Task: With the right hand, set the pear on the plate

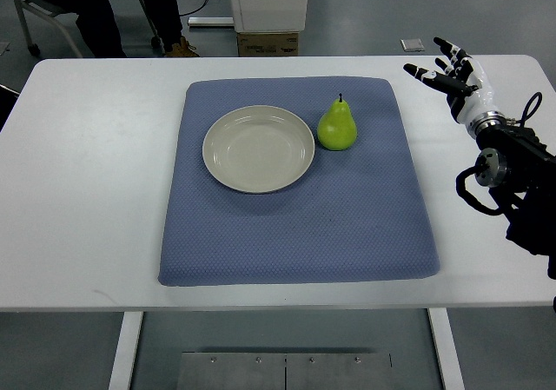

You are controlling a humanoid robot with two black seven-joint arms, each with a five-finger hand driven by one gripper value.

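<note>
Mat [295,225]: one pear [337,126], one plate [258,148].

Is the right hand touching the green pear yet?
Apart. The top view shows the right hand open near the white table's far right edge, with bare blue mat between it and the green pear.

readable text: none that I can make out
cardboard box [268,43] beyond the table: some dark print on its front — way too small and blurry to read
labels, brands, numbers elsewhere: nothing legible
</note>
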